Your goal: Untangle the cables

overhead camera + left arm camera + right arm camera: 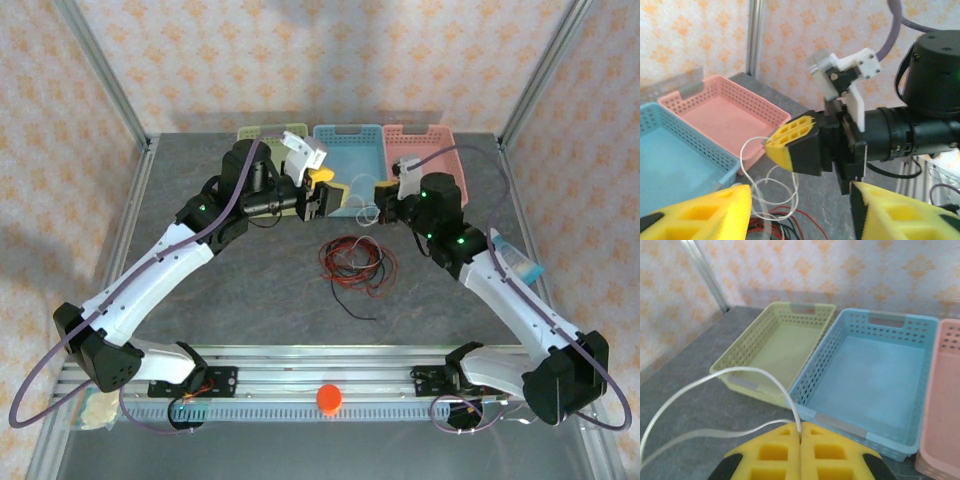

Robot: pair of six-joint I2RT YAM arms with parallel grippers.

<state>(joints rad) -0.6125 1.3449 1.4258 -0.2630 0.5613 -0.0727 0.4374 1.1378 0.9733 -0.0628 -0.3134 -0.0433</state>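
The whitish cable [742, 372] rises in a thin loop from the pinched fingertips of my right gripper [800, 432], which is shut on it. In the left wrist view that right gripper [789, 145] hangs just ahead, with the whitish cable [771, 186] drooping from it in loose loops. My left gripper [800, 200] is open, its yellow fingers either side of those loops and touching nothing. The red and black cables [352, 260] lie coiled together on the grey table, below both grippers. From above, the left gripper [328, 190] and right gripper [375, 197] face each other closely.
Three baskets stand along the back edge: yellow-green [262, 131], blue [348, 140] and pink [420, 140]. A black strand trails toward the front from the coil [360, 308]. A blue and white object [520, 262] lies at the right beside the right arm.
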